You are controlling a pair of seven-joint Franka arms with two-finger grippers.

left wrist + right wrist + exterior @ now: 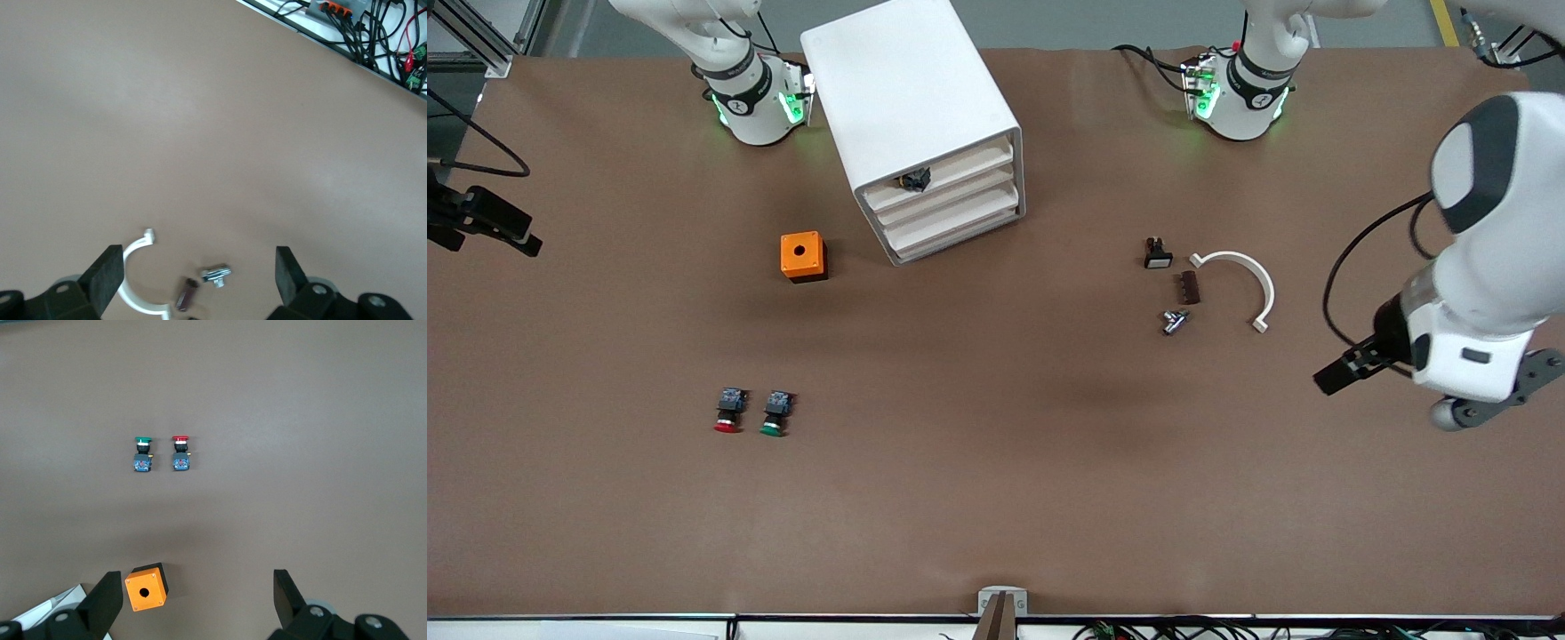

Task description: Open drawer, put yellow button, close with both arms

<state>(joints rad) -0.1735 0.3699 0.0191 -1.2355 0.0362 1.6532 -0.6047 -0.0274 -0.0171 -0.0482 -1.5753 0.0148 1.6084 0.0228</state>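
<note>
Brown bench (996, 498): white box-shaped cabinet (911, 107) with 3 shallow drawers; top drawer (943, 173) appears shut, a small dark item (914, 180) at its front, whether the yellow button cannot be told. Left end effector (197, 277), jaws spread, empty, over bare bench beside white curved clip (137, 280). Right end effector (197, 597), jaws spread, empty, over bare bench. Red-capped button (729, 412) beside green-capped button (775, 414), nearer the front camera.
</note>
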